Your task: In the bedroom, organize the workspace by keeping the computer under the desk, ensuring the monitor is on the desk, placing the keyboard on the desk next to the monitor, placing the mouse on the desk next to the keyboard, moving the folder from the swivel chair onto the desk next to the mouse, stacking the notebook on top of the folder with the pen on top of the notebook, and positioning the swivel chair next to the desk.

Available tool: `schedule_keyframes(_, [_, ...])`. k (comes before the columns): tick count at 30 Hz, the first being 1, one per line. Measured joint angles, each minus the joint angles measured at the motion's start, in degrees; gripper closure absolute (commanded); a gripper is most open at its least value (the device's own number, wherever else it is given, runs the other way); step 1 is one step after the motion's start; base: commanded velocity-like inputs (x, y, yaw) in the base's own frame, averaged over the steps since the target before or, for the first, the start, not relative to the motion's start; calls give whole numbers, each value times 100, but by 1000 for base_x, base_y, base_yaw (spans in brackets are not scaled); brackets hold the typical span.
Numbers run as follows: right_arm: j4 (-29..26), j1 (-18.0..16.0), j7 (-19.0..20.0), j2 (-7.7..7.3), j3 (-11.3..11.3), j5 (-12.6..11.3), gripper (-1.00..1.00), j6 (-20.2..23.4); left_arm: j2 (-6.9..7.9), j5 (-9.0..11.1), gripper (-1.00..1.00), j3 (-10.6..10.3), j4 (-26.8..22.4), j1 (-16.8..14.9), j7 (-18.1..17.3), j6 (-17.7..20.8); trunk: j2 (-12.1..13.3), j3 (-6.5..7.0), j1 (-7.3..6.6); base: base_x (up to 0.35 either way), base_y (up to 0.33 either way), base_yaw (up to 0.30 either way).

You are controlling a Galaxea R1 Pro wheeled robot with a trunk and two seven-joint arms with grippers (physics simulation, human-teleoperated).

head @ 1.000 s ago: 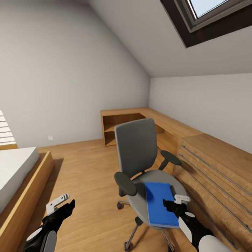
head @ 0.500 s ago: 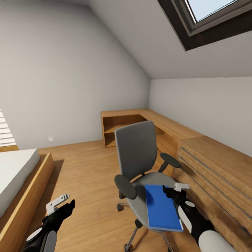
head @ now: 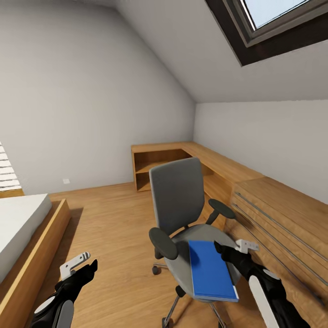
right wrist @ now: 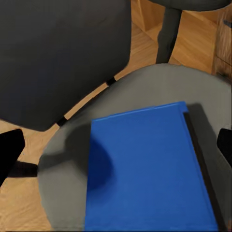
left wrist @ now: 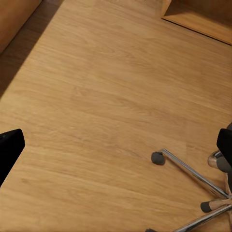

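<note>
The grey swivel chair (head: pixel 178 196) stands on the wood floor with its back towards the far wall. On its seat lies the blue folder (head: pixel 210 269), flat and reaching past the front edge. In the right wrist view the folder (right wrist: pixel 145 169) has a dark strip along one long side; I cannot tell what that strip is. My right gripper (head: pixel 231 251) hovers open at the folder's far right corner, fingers (right wrist: pixel 9 154) spread wide and holding nothing. My left gripper (head: pixel 91 260) hangs open over bare floor left of the chair. The desk is out of view.
A light-wood drawer chest (head: pixel 282 214) stands close on the chair's right, and light-wood shelves (head: pixel 159 164) fill the far corner. A bed (head: pixel 23 228) lies at the left. The chair's wheeled spokes (left wrist: pixel 193 174) reach over the floor near my left gripper.
My right gripper has moved rightward, from over the folder's right side to its far right corner. The left arm has not moved. The view shifted slightly.
</note>
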Motion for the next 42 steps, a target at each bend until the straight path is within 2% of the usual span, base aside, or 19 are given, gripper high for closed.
schedule_keyframes(4, [-381, 181, -9, -4, -15, -326, -100, 436, 0, 0, -100, -3, 0, 0, 0, 1, 0, 0, 0, 0, 0, 0])
schedule_keyframes(13, [-535, 262, -11, 6, -142, -522, -100, 674, 0, 0, -100, -6, 0, 0, -6, 7, 0, 0, 0, 0, 0, 0])
schedule_keyframes(18, [-555, 270, -11, 2, -213, -906, -100, 699, 2, 0, -100, -4, 0, 0, -8, 8, 0, 0, 0, 0, 0, 0])
schedule_keyframes(19, [-559, 272, -14, -2, -254, -1156, -100, 708, 5, 0, -100, -2, 0, 0, -8, 9, 0, 0, 0, 0, 0, 0])
schedule_keyframes(20, [-559, 272, -14, -2, -255, -1165, -100, 709, 5, 0, -100, -2, 0, 0, -8, 8, 0, 0, 0, 0, 0, 0])
schedule_keyframes(23, [-569, 276, -15, -4, -306, -1386, -100, 733, 7, 0, -100, -1, 0, 0, -9, 9, 0, 0, 0, 0, 0, 0])
schedule_keyframes(32, [-550, 279, -14, -6, -345, -1551, -100, 783, 9, -1, -100, 0, 0, 0, -9, 9, 0, 0, 0, -1, 0, -19])
schedule_keyframes(42, [-531, 280, -11, -8, -426, -1557, -100, 783, 8, 0, -100, -1, 1, -1, -9, 8, 1, -1, 3, -201, 0, -232])
